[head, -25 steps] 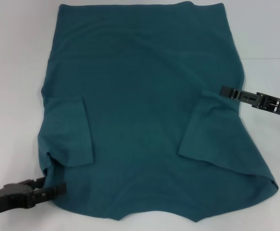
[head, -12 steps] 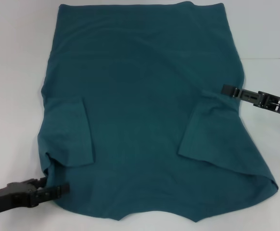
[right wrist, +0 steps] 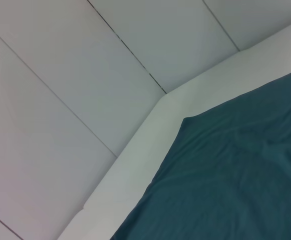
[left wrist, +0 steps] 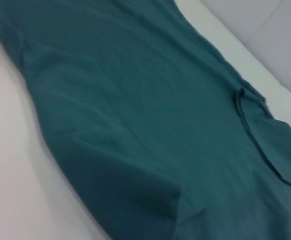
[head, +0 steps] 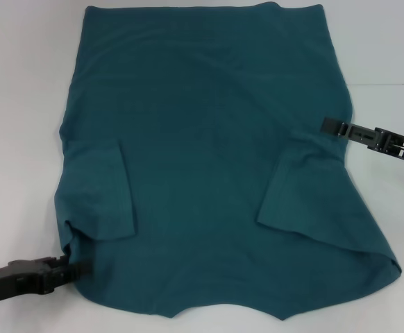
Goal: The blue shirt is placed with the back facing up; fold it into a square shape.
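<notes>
- The left hand (head: 73,269) lies low on the white counter (head: 21,104) at the near left, its tip at the near-left edge of the blue shirt (head: 202,139) and apparently tucked into the cloth; I cannot tell whether it is clenched or released.
- The right hand (head: 329,125) reaches in from the right, its tip hovering well above the shirt's right edge about midway along that side; its grip state cannot be made out either.
- The blue shirt lies spread flat across the middle of the counter, running from the far edge to the near edge.
- Both short sleeves are folded inward on top of the body: one flap near the left side (head: 98,191), one near the right (head: 303,191).
- The near edge is wavy, with the near-right corner bulging outward.
- The left wrist view shows the teal cloth (left wrist: 135,125) close up, gently rumpled, with pale counter beside it.
- The right wrist view shows a corner of the shirt (right wrist: 235,175) on the counter, and a panelled wall (right wrist: 85,75) beyond.
</notes>
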Robot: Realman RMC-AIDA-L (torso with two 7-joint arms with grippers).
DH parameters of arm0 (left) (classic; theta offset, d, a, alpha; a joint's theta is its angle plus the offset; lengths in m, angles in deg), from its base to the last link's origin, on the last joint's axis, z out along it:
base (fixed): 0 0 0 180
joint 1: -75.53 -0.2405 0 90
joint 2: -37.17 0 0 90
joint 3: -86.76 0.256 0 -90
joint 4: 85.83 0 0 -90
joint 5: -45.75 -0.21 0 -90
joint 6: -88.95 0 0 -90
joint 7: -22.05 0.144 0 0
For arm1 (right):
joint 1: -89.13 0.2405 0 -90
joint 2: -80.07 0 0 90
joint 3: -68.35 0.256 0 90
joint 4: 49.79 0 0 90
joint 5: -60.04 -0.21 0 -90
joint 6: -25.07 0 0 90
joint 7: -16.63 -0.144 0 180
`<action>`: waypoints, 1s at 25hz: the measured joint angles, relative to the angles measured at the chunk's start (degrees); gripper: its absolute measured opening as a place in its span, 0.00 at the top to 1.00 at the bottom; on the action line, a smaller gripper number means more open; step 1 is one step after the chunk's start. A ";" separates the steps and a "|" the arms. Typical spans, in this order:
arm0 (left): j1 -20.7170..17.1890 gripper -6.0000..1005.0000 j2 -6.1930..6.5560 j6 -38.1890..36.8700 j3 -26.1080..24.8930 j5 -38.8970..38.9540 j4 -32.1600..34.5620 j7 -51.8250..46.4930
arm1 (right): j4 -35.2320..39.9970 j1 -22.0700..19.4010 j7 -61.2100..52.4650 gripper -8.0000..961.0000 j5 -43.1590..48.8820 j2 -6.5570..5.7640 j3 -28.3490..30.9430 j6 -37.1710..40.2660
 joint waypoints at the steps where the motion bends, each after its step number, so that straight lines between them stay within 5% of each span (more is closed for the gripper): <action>1: 0.02 0.31 0.01 0.15 0.01 -0.03 0.00 -0.09 | 0.00 -0.03 0.00 0.06 -0.01 0.00 0.00 0.01; 12: 0.35 0.74 0.13 0.68 0.11 -0.32 0.06 -0.95 | 0.03 -0.02 0.00 0.06 -0.05 -0.15 -0.02 -0.14; 15: 0.65 0.95 0.23 0.50 0.10 -0.74 0.08 -1.13 | 0.01 -0.02 0.00 0.06 0.05 -0.28 -0.15 -0.28; 19: 1.22 0.96 0.44 -0.32 0.08 -1.00 0.09 -1.65 | 0.12 -0.02 -0.97 0.06 1.60 -1.04 -0.68 0.00; 25: 2.07 0.96 0.61 -2.41 -0.12 -0.60 0.02 -1.77 | 0.31 -0.57 -6.92 0.06 9.04 -3.94 -0.79 1.57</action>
